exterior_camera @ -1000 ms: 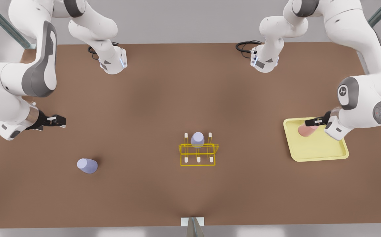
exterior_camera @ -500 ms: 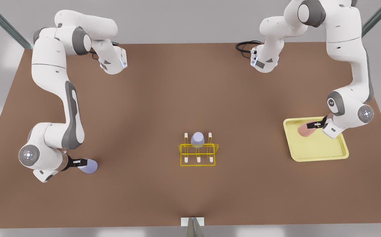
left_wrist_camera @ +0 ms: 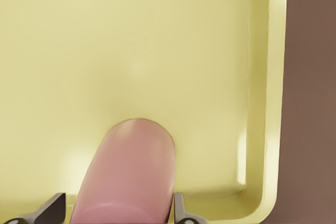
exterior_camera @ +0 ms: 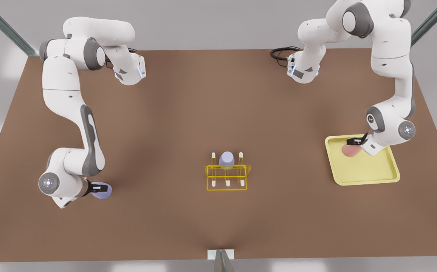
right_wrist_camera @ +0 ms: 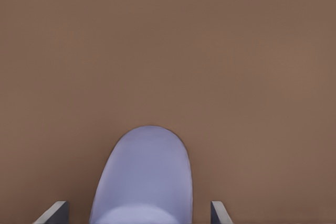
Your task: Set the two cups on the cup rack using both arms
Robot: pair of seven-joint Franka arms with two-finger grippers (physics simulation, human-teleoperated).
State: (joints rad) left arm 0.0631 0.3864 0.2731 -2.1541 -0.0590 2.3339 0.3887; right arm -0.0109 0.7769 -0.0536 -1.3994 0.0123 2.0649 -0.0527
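The salmon pink cup [exterior_camera: 350, 151] lies on its side in a pale-yellow tray [exterior_camera: 369, 174] at the front view's right. My left gripper [exterior_camera: 354, 141] is open around it; in the left wrist view the pink cup [left_wrist_camera: 128, 177] lies between the fingers [left_wrist_camera: 52, 211], close to both. The pale lavender cup [exterior_camera: 104, 191] lies on its side on the table at the front view's left. My right gripper [exterior_camera: 96, 187] is open, and the lavender cup [right_wrist_camera: 144, 177] sits between its fingers [right_wrist_camera: 216, 211] with gaps on both sides. The yellow wire cup rack [exterior_camera: 227, 178] stands mid-table.
Another lavender tumbler [exterior_camera: 226, 160] sits upside down on a back peg of the rack. The tray's raised rim [left_wrist_camera: 273, 77] runs close beside the pink cup. Brown table [exterior_camera: 218, 105] stretches between the arms. Both arm bases stand at the far edge.
The arm at the front view's left swung down to the lavender cup and now straddles it. The other arm sank lower over the pink cup. Neither cup has moved.
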